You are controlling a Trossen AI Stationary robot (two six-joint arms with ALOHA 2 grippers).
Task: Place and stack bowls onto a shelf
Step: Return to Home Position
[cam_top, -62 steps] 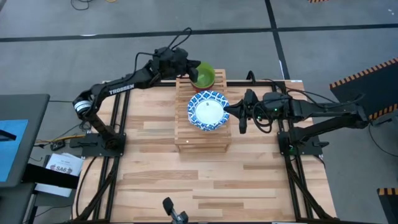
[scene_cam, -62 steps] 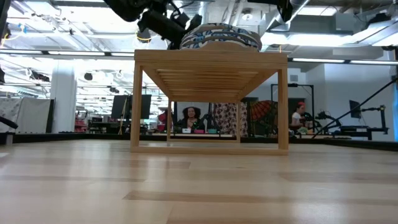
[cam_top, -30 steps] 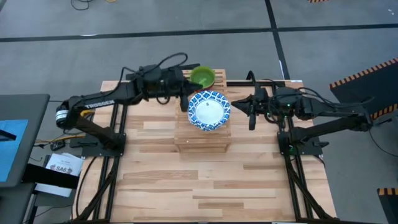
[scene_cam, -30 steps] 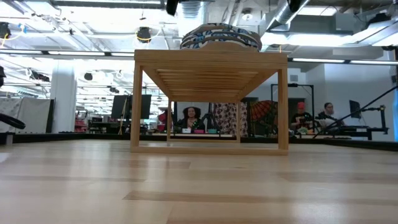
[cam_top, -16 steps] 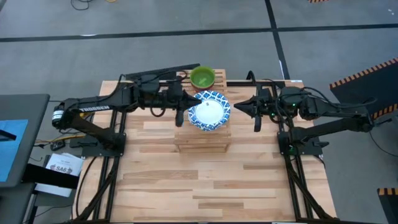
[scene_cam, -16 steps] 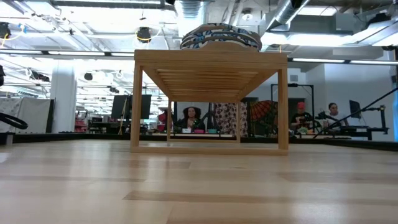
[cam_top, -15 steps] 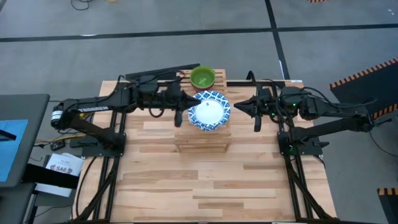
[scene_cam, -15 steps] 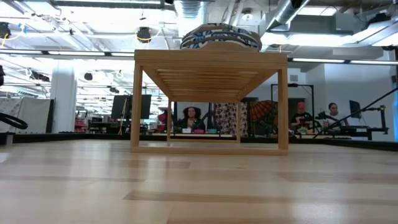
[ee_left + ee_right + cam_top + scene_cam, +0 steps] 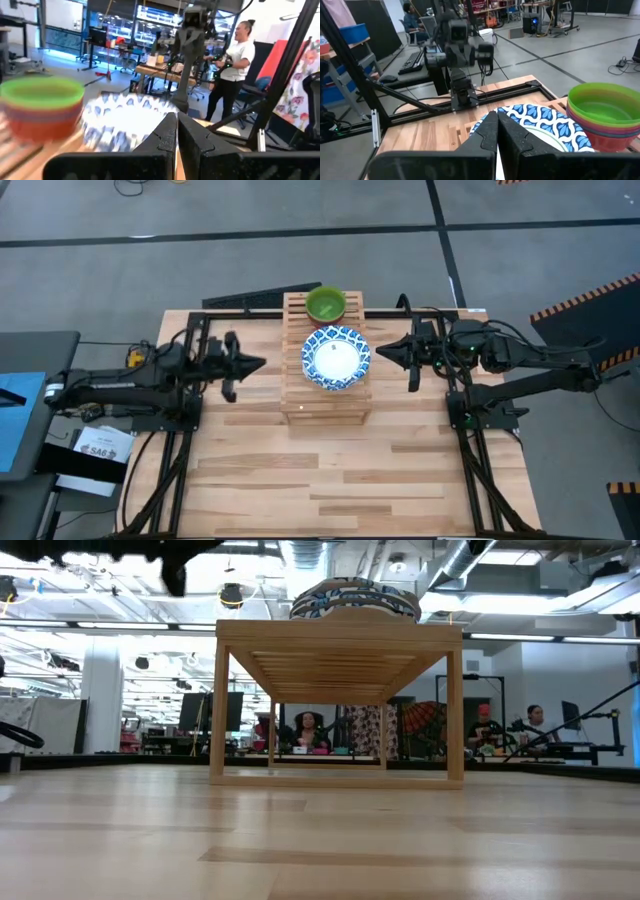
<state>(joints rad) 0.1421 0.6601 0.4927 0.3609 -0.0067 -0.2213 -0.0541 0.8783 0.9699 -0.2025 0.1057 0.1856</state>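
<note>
Two stacks sat on the shelf [image 9: 325,406], green bowl [image 9: 325,304] at 12 o'clock of the blue patterned bowl [image 9: 336,358]; left gripper [image 9: 255,365] at 9, right gripper [image 9: 385,352] at 3, both closed, empty.

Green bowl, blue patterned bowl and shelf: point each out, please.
green bowl [image 9: 326,304], high view, on its inner bottom.
blue patterned bowl [image 9: 336,359], high view, on its white centre.
shelf [image 9: 325,407], high view, on bare slats.

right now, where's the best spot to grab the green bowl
Probably its rim, pinched from above, one finger inside and one outside. The green bowl sits upright, nested in a coloured stack, so only its rim stands free. Take the edge away from the patterned bowl, which sits close beside it on the shelf.
</note>
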